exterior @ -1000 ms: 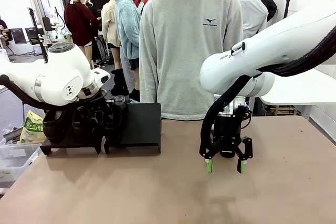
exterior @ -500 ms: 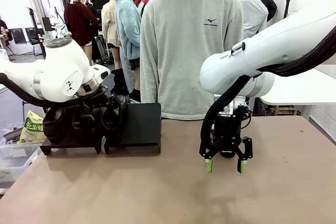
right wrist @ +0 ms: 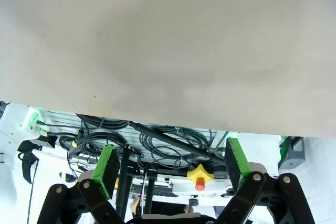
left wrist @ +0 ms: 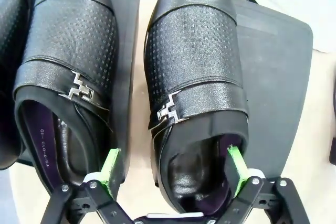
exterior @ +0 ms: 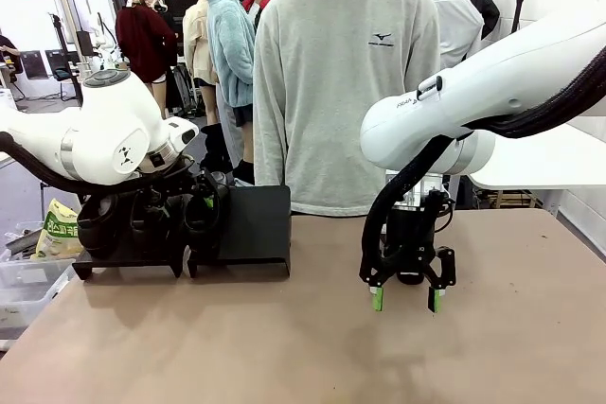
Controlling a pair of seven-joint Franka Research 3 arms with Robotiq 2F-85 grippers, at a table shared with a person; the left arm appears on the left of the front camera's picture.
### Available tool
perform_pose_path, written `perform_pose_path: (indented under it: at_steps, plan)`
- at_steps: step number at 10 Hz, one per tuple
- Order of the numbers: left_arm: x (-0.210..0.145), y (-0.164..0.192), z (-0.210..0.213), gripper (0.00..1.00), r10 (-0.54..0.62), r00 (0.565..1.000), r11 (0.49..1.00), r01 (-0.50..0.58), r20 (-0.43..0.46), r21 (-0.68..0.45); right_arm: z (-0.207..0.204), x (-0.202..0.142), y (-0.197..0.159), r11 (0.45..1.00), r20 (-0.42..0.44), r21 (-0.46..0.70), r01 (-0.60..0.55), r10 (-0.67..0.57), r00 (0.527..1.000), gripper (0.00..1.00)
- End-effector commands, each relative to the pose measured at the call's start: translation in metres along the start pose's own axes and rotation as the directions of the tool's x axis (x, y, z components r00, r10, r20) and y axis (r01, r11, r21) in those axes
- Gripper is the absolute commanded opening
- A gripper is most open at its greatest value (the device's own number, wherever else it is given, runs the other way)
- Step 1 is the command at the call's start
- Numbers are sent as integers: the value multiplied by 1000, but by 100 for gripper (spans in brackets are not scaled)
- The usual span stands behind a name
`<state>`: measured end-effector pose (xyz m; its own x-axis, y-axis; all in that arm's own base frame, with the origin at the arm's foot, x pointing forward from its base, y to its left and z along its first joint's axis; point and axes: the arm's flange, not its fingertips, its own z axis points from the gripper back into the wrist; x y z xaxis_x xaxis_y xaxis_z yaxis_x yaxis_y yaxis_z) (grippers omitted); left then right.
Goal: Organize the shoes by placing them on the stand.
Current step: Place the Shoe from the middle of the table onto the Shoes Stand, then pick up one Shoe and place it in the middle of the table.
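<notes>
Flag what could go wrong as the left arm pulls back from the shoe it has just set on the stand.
1. The left gripper is open, but its fingers straddle the heel of the shoe; a skewed retreat could drag it off the stand.
2. The neighbouring shoe sits close to the other pad and could get nudged.
3. The right gripper hangs open low over the table.

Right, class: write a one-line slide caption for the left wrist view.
Open left hand straddles the heel of a black buckled shoe resting on the black stand.
</notes>
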<state>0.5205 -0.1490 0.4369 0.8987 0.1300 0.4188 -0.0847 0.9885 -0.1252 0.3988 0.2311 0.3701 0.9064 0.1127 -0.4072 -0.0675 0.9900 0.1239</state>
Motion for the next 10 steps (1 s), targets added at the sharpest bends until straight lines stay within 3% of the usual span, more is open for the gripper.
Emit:
perform_pose_path:
  at_steps: [1,10]
  plan:
    - [1,0,-1,100,-9,1000,1000,9,13,8,0,0,0,1000,7,-10,-3,4,1000,100]
    - [0,0,0,100,0,1000,1000,0,0,0,0,0,0,1000,7,-10,-3,4,1000,100]
